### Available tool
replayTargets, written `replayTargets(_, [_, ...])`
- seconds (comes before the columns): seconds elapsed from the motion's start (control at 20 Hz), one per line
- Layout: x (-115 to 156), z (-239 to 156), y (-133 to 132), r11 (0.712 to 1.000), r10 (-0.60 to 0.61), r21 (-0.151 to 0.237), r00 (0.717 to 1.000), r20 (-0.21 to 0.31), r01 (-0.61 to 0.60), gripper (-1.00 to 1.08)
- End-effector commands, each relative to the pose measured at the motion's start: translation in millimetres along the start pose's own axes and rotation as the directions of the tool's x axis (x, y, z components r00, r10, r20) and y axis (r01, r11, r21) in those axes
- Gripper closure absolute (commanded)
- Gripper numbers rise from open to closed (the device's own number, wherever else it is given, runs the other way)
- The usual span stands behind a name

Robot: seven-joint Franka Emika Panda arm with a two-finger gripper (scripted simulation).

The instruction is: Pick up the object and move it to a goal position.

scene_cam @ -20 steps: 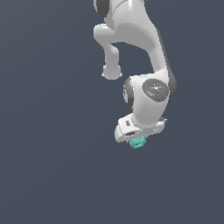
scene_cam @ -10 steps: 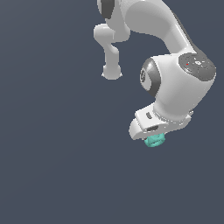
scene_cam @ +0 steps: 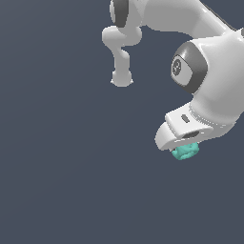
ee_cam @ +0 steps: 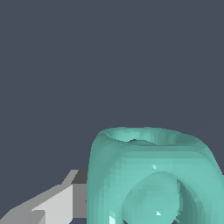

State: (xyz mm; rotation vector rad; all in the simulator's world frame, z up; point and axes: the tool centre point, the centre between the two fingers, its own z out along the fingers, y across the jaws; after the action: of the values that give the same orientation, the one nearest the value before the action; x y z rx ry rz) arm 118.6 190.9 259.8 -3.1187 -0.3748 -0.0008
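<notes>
The object [scene_cam: 185, 152] is a small teal-green lump that hangs just under the white hand of the arm, in the exterior view's right half. My gripper [scene_cam: 184, 147] is shut on it, and the hand's body hides the fingers in this view. In the wrist view the object [ee_cam: 148, 175] fills the lower right of the frame close up, with rounded edges and a ring-like hollow on its face. One grey-white finger [ee_cam: 65, 199] rests against its side. The other finger is out of sight.
The arm's white links [scene_cam: 209, 76] and its base joint [scene_cam: 121, 76] reach across the upper part of the exterior view. Behind everything is a plain dark grey-blue background, with no other objects or goal marker in view.
The hand has carried the object steadily toward the exterior view's right at about the same height. The arm now looks larger in the picture.
</notes>
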Motion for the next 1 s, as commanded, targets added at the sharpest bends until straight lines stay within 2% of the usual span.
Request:
replayTargets(0.0, [5,-10,-5,1.000,0.000,0.000,1.000,0.001,0.000,1.08])
replayTargets(0.45, [18,-34,-17,1.000,0.000,0.000,1.000,0.001,0.000,1.08])
replayTargets(0.95, [23,-43,-22,1.000,0.000,0.000,1.000,0.001,0.000,1.08])
